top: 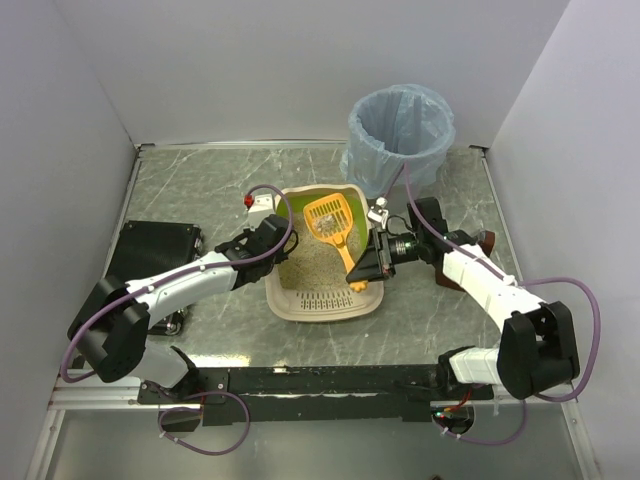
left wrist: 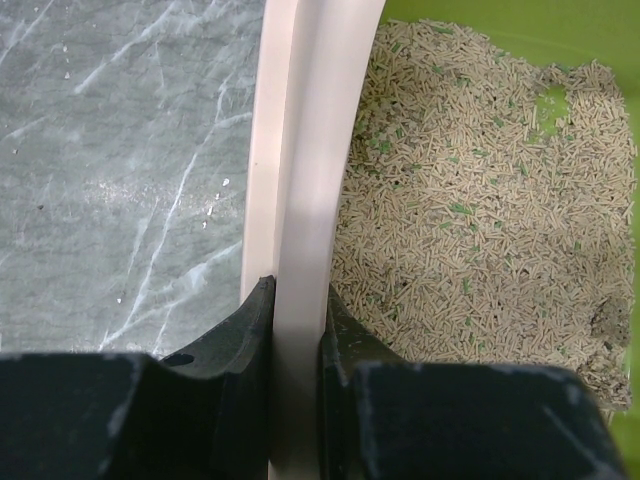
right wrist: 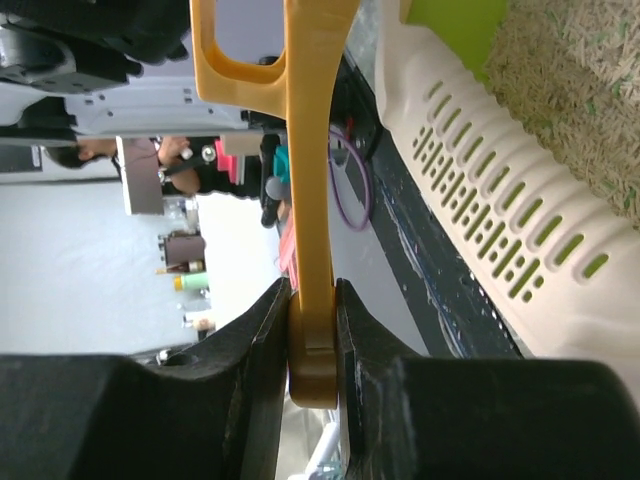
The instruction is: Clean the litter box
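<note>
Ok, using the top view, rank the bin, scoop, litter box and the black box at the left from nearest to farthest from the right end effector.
1. The orange scoop: held in the right end effector.
2. The litter box: right beside it, on its left.
3. The bin: behind it, farther back.
4. The black box: far left edge.

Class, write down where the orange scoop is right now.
In the top view, the orange scoop is over the litter box, its handle clamped in the right gripper, with the blue-bagged bin just behind it to the right.
</note>
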Motion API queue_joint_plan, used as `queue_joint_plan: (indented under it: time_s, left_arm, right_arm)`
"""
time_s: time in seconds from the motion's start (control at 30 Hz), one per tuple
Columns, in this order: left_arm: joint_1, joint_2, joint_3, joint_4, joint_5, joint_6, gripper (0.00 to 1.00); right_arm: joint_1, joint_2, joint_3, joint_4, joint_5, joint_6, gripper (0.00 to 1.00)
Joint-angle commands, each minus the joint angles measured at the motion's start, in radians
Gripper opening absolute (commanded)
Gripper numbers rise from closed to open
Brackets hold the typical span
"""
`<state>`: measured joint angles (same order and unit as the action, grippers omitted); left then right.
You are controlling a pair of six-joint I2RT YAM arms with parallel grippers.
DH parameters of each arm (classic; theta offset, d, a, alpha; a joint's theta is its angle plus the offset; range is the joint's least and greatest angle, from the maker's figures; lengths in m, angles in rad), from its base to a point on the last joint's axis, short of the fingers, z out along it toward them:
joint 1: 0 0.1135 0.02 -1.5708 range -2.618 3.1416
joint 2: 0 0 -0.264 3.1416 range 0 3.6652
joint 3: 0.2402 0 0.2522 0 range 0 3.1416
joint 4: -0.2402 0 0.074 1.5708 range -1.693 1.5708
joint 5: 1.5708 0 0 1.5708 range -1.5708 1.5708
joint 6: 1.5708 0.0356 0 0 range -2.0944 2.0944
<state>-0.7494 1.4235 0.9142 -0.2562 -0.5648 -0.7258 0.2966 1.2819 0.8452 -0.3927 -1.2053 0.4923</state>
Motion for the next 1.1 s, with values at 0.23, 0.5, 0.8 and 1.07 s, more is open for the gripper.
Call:
queue_joint_plan:
  time_s: [0.23,0.5,0.8,1.07]
  left_arm:
    - [0.001,-0.077,0.075,0.259,-0.003,-0.104,0.01]
    - [0.002,-0.064,0.061,0.293,0.011,-0.115,0.01]
    - [0.002,-0.104,0.043,0.293,-0.018,-0.115,0.01]
    - [0.001,-0.069,0.086,0.285,-0.021,-0.112,0.01]
  right_arm:
    - [-0.03,-0.035,-0.031,0.014,0.022,-0.028,0.0]
    - [-0.024,-0.082,-0.08,0.286,0.015,0.139,0.0]
    - [-0.014,-0.01,-0.055,0.165,-0.057,0.109,0.0]
    - [-0.013,-0.023,0.095,0.014,0.024,0.072,0.0]
